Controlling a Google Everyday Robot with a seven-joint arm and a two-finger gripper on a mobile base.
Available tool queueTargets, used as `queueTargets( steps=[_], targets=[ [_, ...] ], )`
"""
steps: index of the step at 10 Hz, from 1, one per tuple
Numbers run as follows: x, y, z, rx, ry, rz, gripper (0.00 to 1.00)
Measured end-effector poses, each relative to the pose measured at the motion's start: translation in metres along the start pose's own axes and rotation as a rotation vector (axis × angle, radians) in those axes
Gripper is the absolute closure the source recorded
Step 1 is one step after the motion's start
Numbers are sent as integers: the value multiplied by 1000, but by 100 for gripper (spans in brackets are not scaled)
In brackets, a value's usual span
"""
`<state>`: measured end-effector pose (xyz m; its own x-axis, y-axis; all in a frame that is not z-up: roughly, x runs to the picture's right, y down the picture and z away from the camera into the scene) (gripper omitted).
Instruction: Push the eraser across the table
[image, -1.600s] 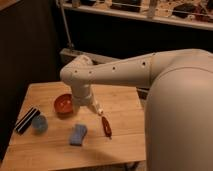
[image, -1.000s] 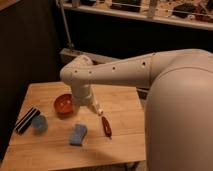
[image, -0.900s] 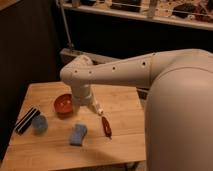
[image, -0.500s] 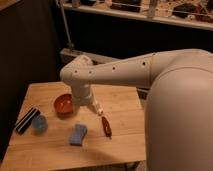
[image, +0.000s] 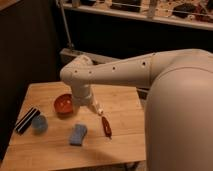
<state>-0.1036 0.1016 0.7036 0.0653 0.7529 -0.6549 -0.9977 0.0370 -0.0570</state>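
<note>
The eraser (image: 27, 120), a slim black bar with a white stripe, lies at the left edge of the light-wood table (image: 122, 102), right beside a small blue cup (image: 39, 124). My gripper (image: 96, 106) hangs high over the middle of the table, just right of a red bowl (image: 64, 104) and well to the right of the eraser, not touching it. The big white arm reaches in from the right.
A light-blue sponge-like block (image: 78, 134) lies in front of the bowl. A small red object (image: 106, 126) lies below the gripper. Dark shelving and a metal frame stand behind the table.
</note>
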Motion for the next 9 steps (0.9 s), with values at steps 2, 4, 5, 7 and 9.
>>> queueTargets(
  steps=[2, 4, 5, 7, 9],
  targets=[
    [0, 0, 0, 0, 0, 0, 35],
    [0, 0, 0, 0, 0, 0, 35],
    [0, 0, 0, 0, 0, 0, 35],
    [0, 0, 0, 1, 0, -1, 35],
    [-3, 9, 0, 29, -28, -41, 35]
  ],
)
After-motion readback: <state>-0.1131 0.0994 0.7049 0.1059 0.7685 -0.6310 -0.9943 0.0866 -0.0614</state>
